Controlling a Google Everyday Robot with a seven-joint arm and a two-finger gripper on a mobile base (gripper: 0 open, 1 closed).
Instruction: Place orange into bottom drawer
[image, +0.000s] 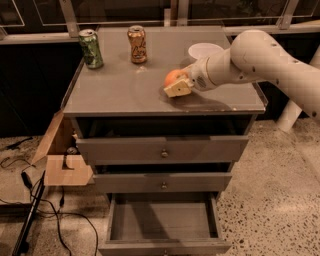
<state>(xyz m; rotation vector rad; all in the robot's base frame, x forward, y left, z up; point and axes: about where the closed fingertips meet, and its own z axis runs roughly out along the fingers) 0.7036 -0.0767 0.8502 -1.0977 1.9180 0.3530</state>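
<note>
Two cans, three drawers, one orange

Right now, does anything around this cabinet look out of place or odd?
An open cardboard box sits tilted beside the cabinet's left side, flap sticking out. The bottom drawer is pulled out, which fits the task. The green can, gold can and bowl stand upright, nothing spilled; the gripper is at the orange on top.

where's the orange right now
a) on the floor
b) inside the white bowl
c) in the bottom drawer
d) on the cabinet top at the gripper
d: the orange sits on the cabinet top with the gripper right at it, well above the open bottom drawer.
</note>
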